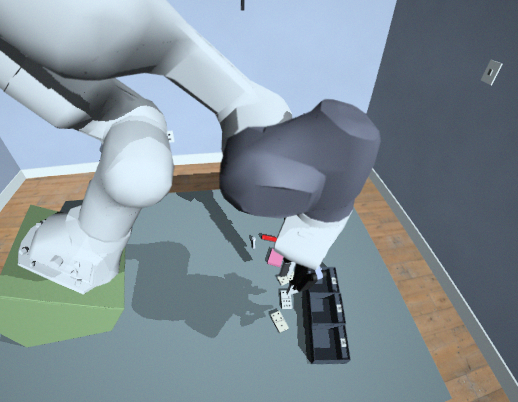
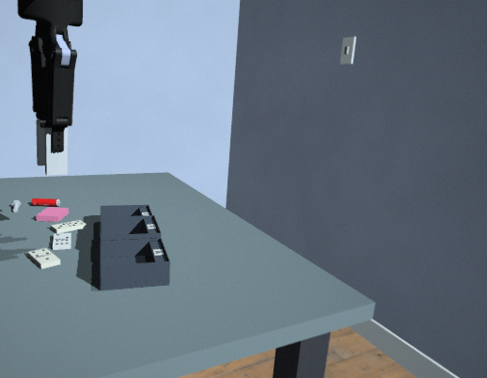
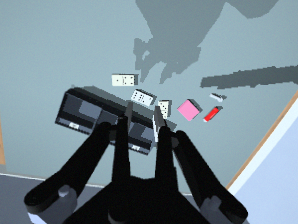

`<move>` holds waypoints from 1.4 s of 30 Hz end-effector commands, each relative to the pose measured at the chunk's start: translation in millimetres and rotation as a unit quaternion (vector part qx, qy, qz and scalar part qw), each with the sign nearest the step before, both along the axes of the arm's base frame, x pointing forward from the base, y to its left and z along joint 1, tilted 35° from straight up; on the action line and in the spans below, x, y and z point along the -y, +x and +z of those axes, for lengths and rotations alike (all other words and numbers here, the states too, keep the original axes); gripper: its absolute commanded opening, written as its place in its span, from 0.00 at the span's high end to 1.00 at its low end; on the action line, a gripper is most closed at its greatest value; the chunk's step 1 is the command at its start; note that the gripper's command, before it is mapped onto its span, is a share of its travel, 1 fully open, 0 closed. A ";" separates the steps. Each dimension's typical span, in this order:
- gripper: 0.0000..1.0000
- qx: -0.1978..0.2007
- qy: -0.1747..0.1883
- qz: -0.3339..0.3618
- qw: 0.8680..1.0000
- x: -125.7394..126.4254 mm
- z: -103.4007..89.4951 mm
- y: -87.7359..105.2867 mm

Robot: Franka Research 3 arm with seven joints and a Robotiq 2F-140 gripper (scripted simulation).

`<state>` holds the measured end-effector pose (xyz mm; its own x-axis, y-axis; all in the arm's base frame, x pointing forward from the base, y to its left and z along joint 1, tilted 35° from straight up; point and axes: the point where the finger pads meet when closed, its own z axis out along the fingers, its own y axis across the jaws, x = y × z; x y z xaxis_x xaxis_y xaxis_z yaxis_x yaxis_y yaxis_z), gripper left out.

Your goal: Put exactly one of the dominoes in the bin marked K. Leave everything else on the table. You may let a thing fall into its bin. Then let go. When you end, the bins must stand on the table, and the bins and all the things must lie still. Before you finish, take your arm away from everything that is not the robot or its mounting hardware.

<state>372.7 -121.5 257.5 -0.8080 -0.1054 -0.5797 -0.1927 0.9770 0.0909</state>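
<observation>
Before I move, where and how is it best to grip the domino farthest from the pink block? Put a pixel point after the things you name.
Probably from straight above, pinching the middle of the two long sides of this domino (image 1: 279,321) (image 2: 43,258) (image 3: 124,80). It lies flat, narrower across, and nothing touches those sides.
</observation>
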 end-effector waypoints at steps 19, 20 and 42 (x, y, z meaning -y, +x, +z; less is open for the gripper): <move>0.75 -0.034 0.128 -0.196 0.971 3.4 -6.8 10.9; 0.75 -0.035 0.133 -0.204 0.969 3.4 -6.8 10.9; 0.75 -0.059 0.230 -0.360 0.902 15.7 -25.9 15.6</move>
<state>385.2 -133.1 235.7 -0.7040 0.5968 -0.3850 0.4210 0.7872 0.4506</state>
